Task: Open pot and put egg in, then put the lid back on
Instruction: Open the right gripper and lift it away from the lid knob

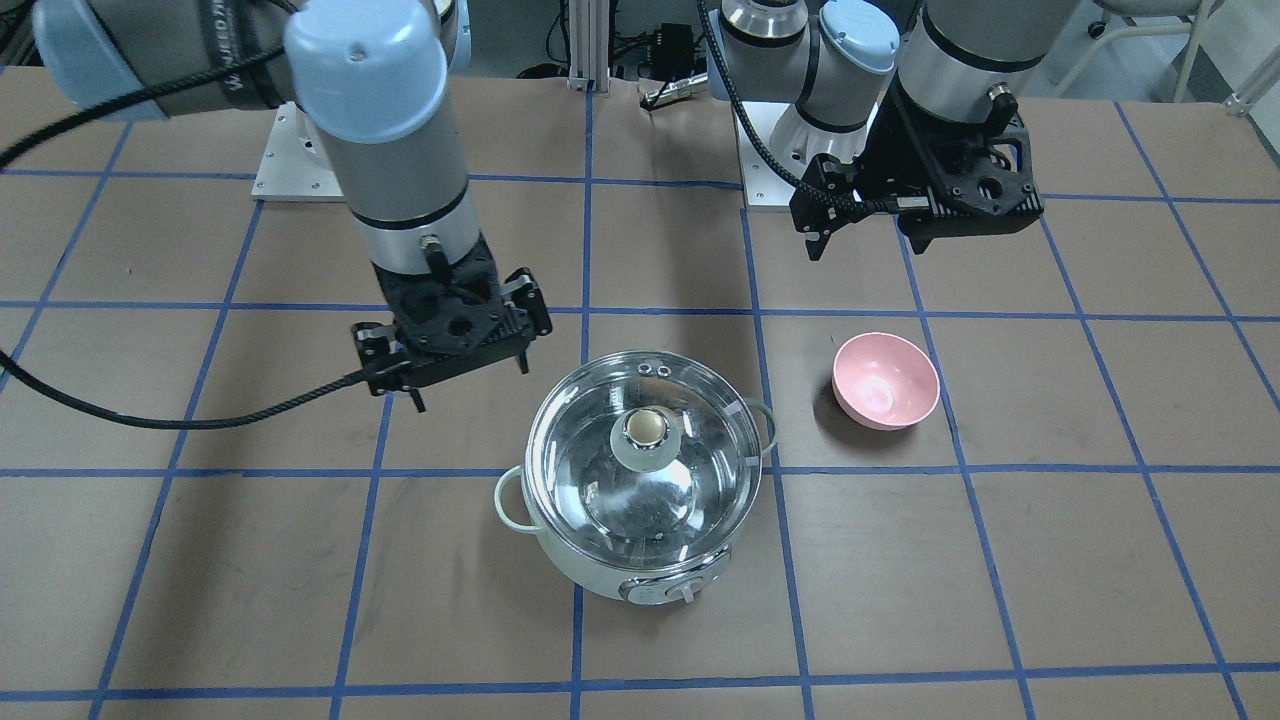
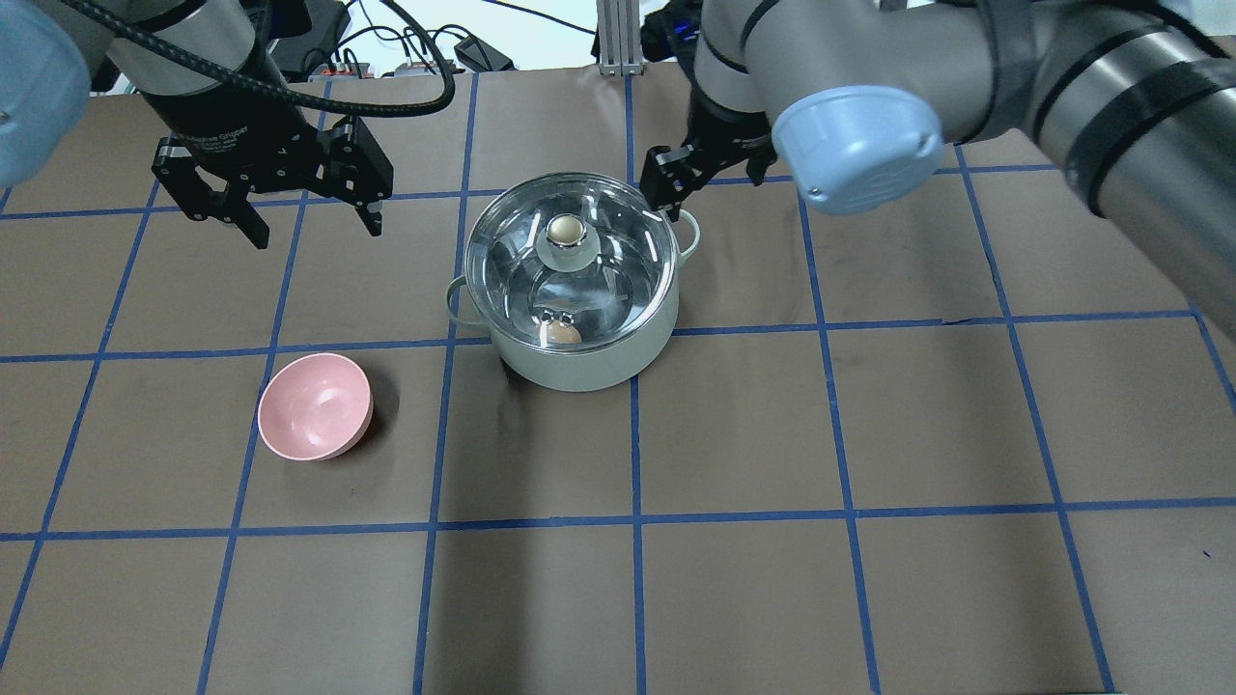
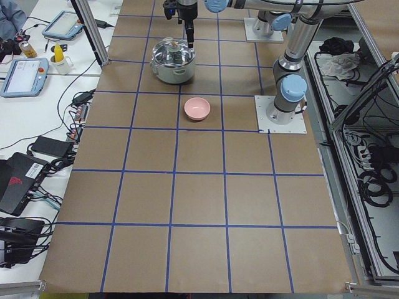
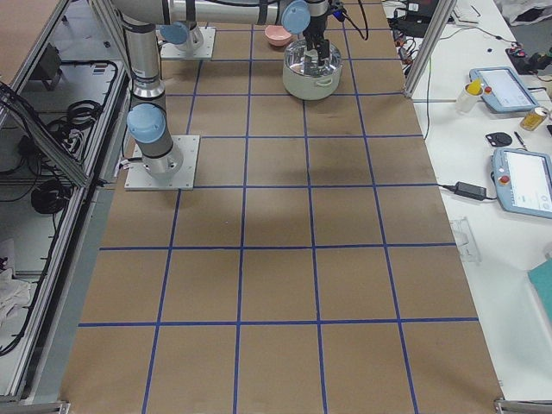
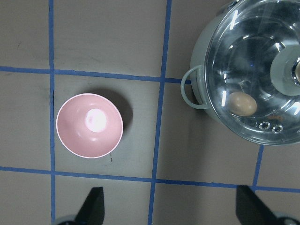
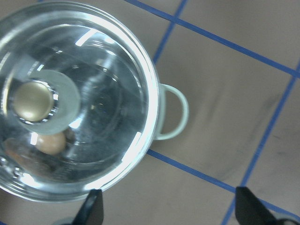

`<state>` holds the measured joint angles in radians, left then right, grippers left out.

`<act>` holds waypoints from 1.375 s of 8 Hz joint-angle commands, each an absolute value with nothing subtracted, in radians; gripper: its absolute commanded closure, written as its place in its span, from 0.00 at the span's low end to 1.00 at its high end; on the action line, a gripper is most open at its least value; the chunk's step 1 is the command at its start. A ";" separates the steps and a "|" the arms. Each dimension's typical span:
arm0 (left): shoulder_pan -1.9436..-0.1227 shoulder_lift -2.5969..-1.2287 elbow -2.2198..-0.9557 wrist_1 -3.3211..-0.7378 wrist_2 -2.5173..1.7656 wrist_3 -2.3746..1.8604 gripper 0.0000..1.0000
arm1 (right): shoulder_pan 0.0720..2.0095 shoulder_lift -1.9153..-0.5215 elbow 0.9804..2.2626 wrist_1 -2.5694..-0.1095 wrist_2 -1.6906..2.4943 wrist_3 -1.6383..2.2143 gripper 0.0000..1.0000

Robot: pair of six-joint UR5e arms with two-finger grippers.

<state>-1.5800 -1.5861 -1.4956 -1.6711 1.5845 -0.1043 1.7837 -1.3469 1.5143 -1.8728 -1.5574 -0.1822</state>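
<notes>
Overhead exterior view, read from its left: the left claw [image 2: 314, 232] hangs released and empty above the brown gridded desk [image 2: 772, 434], well apart from everything, so I judge it little threat unless its arm sweeps low. In that case the small pink bowl [image 2: 315, 405], which sits empty and light nearer the robot, could be knocked and sent skidding. At the middle stands the round pale mint-white electric pot [image 2: 579, 362]. The large clear glass lid with a metal rim [image 2: 618, 251] sits on it and looks level all round. The small tan-orange egg [image 2: 561, 334] lies inside, seen through the glass close to the wall on the robot's side. By this the task looks finished, and the remaining danger is disturbing it. Further right, the right claw [image 1: 470, 385] is also released and holds nothing. It hovers close by the pot's small loop handle [image 2: 688, 236], with its wrist view looking straight down on that handle and the lid's edge. A retreat that drops or cuts sideways across the pot could catch the handle or the gold-topped knob [image 2: 566, 232]. This could shove the pot, tilt the lid off its seat, or roll the egg hard against the steel and crack it, so lifting straight up first seems the safer course.
</notes>
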 commanded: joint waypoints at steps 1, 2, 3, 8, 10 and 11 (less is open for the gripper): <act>-1.580 -1.586 -1.496 -1.671 1.585 -0.104 0.00 | 1.625 -1.414 1.519 -1.772 -1.664 -0.183 0.00; -1.580 -1.586 -1.496 -1.671 1.585 -0.104 0.00 | 1.555 -1.422 1.517 -1.754 -1.670 -0.183 0.00; -1.580 -1.586 -1.496 -1.671 1.585 -0.104 0.00 | 1.483 -1.443 1.517 -1.726 -1.669 -0.181 0.00; -1.580 -1.586 -1.496 -1.671 1.585 -0.104 0.00 | 1.390 -1.491 1.519 -1.647 -1.655 -0.152 0.00; -1.580 -1.585 -1.496 -1.671 1.588 -0.103 0.00 | 1.390 -1.511 1.519 -1.643 -1.468 -0.146 0.00; -1.580 -1.585 -1.496 -1.671 1.588 -0.103 0.00 | 1.391 -1.528 1.519 -1.638 -1.435 -0.152 0.00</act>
<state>-1.5800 -1.5854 -1.4956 -1.6705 1.5866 -0.1031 1.3903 -1.5032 1.5186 -1.6448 -1.5496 -0.1485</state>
